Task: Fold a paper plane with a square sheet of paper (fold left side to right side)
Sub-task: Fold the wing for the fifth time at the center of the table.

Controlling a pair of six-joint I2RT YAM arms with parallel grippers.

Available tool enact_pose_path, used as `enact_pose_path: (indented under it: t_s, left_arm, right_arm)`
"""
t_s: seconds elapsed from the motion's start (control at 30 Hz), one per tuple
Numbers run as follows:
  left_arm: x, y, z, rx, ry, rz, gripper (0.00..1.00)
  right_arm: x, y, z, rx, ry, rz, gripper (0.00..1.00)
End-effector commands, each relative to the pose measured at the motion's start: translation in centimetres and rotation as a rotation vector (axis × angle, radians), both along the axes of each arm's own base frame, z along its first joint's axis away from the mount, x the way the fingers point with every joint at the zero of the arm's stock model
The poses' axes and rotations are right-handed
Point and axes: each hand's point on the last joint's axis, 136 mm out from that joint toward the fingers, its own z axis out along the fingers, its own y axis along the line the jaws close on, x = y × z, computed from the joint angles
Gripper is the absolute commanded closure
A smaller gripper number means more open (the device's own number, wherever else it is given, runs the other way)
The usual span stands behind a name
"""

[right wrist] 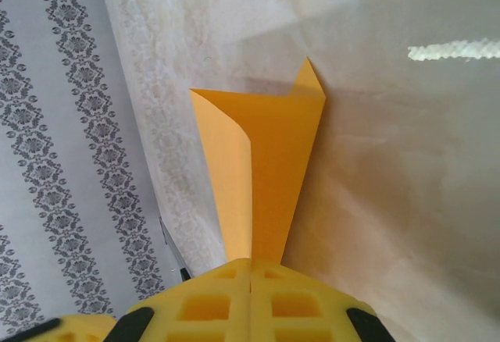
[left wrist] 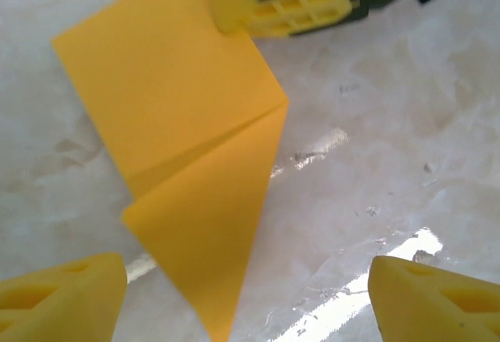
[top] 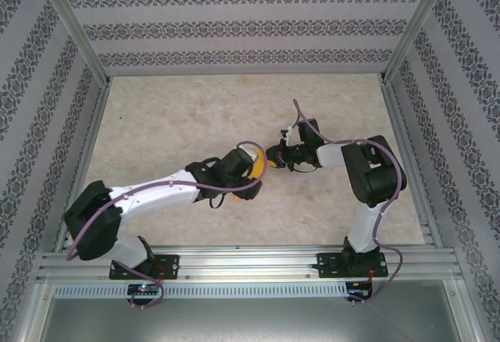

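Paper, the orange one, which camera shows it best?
Left wrist: the paper shows nearly whole against the table, creases and folded flap plain, right gripper pinching its far corner. Right wrist sees it foreshortened from the pinch. From the top it is an orange sliver beside the left arm.

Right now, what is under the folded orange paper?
The pale marbled tabletop shows around the folded orange paper; the patch beneath it is covered, so nothing else can be told.

A pale, marble-patterned worktop sits between walls at left, right and far side, papered in pale bands of dark floral ornament. Aluminium posts rise from the far corners, and a metal rail runs along the near edge. Bright light glints off the worktop.
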Motion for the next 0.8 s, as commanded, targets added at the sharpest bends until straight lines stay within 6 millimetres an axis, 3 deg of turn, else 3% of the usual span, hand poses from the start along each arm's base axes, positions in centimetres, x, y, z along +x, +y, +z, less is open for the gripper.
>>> enact_pose_path:
  t_s: [0.0,0.27,0.77]
  left_arm:
    - [0.6,-0.6,-1.0,0.087,-0.016,0.02,0.2]
    - [1.3,-0.2,-3.7,0.242,-0.014,0.069,0.23]
    - [1.1,-0.2,-6.2,0.293,0.001,0.075,0.39]
  right_arm:
    - [0.1,0.0,1.0,-0.004,-0.029,0.0,1.0]
    - [-0.1,-0.1,0.8,-0.016,-0.016,0.001,1.0]
    - [-0.2,-0.3,0.3,-0.045,-0.004,0.015,1.0]
